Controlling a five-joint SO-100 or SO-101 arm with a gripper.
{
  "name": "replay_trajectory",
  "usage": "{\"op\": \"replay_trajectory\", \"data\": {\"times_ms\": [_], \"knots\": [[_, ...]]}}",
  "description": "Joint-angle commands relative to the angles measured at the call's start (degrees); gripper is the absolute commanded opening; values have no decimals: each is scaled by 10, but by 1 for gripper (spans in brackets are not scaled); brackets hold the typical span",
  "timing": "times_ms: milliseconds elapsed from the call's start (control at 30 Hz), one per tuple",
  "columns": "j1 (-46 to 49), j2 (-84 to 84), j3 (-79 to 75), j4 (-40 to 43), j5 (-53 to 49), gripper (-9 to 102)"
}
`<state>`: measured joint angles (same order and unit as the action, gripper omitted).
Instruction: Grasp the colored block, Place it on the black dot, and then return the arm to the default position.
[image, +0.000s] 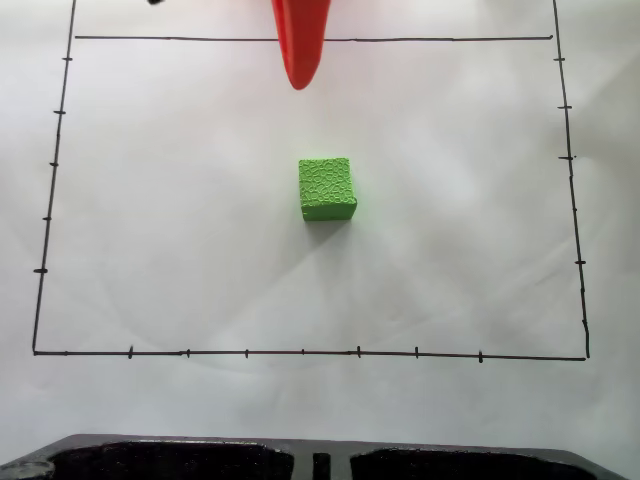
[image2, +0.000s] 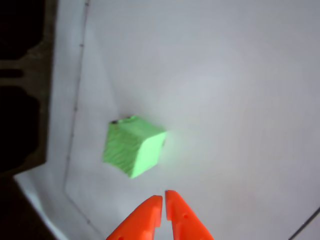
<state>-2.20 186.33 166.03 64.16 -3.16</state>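
Gripper (image2: 164, 199) pressed together, orange tips nearly touching, nothing between them; hangs apart from the block (image2: 132, 146), which lies just beyond the tips and a little left in the wrist view. From the fixed view, pointed orange jaw tip up top, block (image: 326, 188) well below it, resting on the paper (image: 180, 200) near the middle of the hand-drawn border (image: 300, 352). Smooth, tapered plastic jaws; bright green cube with crackled, bumpy faces; flat white sheet. Small dark mark peeking at the cube's far top edge in the wrist view. Black tray (image: 160, 460) along the bottom in the fixed view, at left in the wrist view.
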Motion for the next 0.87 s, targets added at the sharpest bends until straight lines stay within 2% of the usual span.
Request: {"op": "replay_trajectory", "data": {"times_ms": [0,267,833], "knots": [[13,9,14,-16,1,0],[16,9,56,-48,19,0],[11,10,58,-54,13,0]]}}
